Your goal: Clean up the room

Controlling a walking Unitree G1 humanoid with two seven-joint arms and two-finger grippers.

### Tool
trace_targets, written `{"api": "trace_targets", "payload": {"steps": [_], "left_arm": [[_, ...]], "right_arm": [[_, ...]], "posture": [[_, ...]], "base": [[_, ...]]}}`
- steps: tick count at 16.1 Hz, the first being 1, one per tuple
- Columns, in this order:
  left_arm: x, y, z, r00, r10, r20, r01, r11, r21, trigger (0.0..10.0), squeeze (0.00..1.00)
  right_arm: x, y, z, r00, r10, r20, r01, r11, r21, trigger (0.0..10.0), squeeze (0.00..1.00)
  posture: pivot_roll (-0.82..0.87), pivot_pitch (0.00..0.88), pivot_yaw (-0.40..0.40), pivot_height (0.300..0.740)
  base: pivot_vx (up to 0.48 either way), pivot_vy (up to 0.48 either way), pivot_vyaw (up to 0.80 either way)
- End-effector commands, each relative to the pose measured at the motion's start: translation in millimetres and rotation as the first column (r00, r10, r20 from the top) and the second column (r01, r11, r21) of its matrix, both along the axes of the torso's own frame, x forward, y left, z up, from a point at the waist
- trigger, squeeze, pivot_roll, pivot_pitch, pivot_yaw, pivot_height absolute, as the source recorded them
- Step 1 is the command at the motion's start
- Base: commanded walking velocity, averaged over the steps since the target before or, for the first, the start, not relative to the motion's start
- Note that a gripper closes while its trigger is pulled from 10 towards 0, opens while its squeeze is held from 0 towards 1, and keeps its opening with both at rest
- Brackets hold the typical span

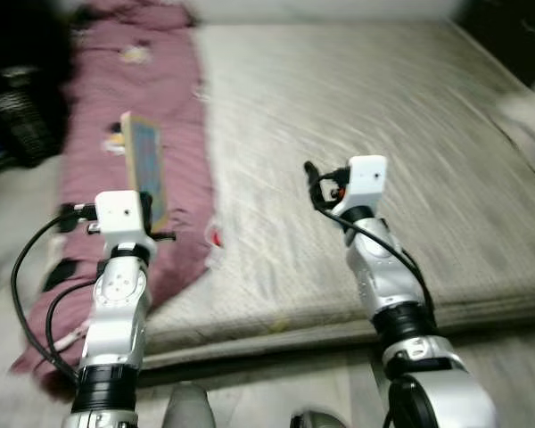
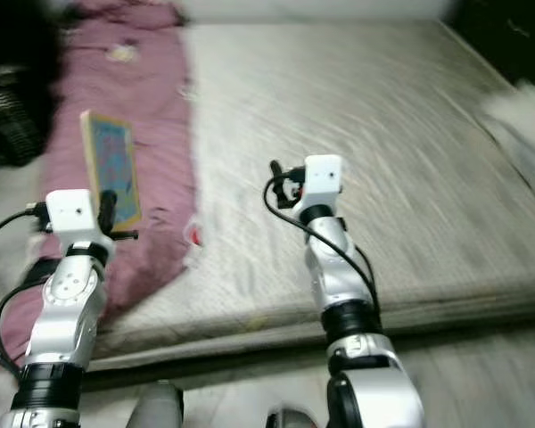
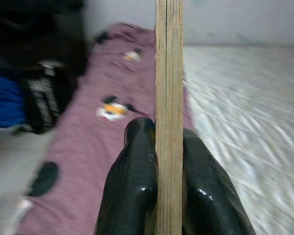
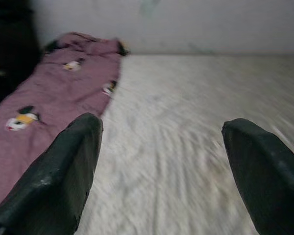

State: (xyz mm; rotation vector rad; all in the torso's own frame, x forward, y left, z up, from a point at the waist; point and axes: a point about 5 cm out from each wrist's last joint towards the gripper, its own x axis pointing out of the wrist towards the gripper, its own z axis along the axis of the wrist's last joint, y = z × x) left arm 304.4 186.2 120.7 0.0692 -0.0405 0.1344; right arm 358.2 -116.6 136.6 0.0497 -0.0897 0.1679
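Note:
A thin wooden board with a blue picture face (image 1: pixel 144 164) stands on edge above the pink blanket (image 1: pixel 129 98), held by my left gripper (image 3: pixel 169 142), which is shut on the board (image 3: pixel 168 98). In the left wrist view its pale layered edge runs straight up between the two black fingers (image 3: pixel 134 166). My right gripper (image 4: pixel 161 147) is open and holds nothing. It hovers over the grey mattress (image 1: pixel 374 134), near its front middle. The pink blanket (image 4: pixel 49 93) carries small cartoon prints and lies along the mattress's left side.
Dark bags sit on the floor to the left of the bed. Something white and fluffy (image 1: pixel 530 111) lies at the mattress's right edge. The mattress's front edge (image 1: pixel 339 325) runs just ahead of my arms, low to the floor.

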Motion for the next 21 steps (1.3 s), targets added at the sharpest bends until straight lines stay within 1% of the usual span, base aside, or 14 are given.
{"api": "trace_targets", "payload": {"steps": [1, 6, 9, 13, 16, 17, 21], "left_arm": [[0.2, 4.8, 3.3, 0.999, 0.025, 0.024, -0.026, 0.999, 0.036, 10.0, 0.0], [2.5, 2.8, 3.6, 1.0, 0.009, 0.026, -0.01, 1.0, 0.029, 10.0, 0.0], [2.7, 0.9, 3.9, 0.999, -0.004, 0.032, 0.003, 0.999, 0.035, 10.0, 0.0], [3.3, 0.6, 3.0, 0.999, -0.006, 0.034, 0.005, 1.0, 0.023, 10.0, 0.0], [4.1, -0.6, 2.2, 0.999, -0.016, 0.031, 0.016, 1.0, 0.02, 10.0, 0.0], [4.2, -0.7, 2.1, 0.999, -0.017, 0.031, 0.017, 1.0, 0.02, 10.0, 0.0], [4.4, -2.6, 1.8, 0.999, -0.026, 0.037, 0.025, 1.0, 0.011, 10.0, 0.0]], "right_arm": [[-0.1, 1.7, -1.3, 1.0, -0.003, -0.003, 0.003, 1.0, 0.003, 10.0, 0.0], [0.3, -2.2, -3.4, 1.0, -0.019, -0.01, 0.019, 1.0, 0.004, 10.0, 0.0], [0.2, 1.5, -4.6, 1.0, 0.006, -0.009, -0.007, 0.999, -0.032, 10.0, 0.0], [0.5, -0.2, -5.6, 1.0, -0.002, -0.012, 0.002, 1.0, -0.013, 10.0, 0.0], [0.6, 2.6, -4.8, 1.0, 0.015, 0.0, -0.015, 0.998, -0.053, 10.0, 0.0], [0.5, 2.9, -4.8, 1.0, 0.016, 0.001, -0.016, 0.998, -0.053, 10.0, 0.0], [1.6, -0.7, -5.4, 1.0, -0.004, -0.006, 0.004, 0.999, -0.039, 10.0, 0.0]], "posture": [[0.11, 0.0, -0.056, 0.74], [0.11, 0.0, -0.055, 0.74], [0.11, 0.0, -0.056, 0.74], [0.11, 0.0, -0.057, 0.74], [0.11, 0.0, -0.059, 0.74], [0.11, 0.0, -0.059, 0.74], [0.11, 0.0, -0.066, 0.74]], "base": [[0.0, 0.0, 0.0], [0.0, 0.0, 0.0], [0.0, 0.0, 0.27], [0.0, 0.0, 0.1], [0.0, 0.0, 0.33], [0.0, 0.0, 0.49], [0.0, -0.065, 0.0]]}}
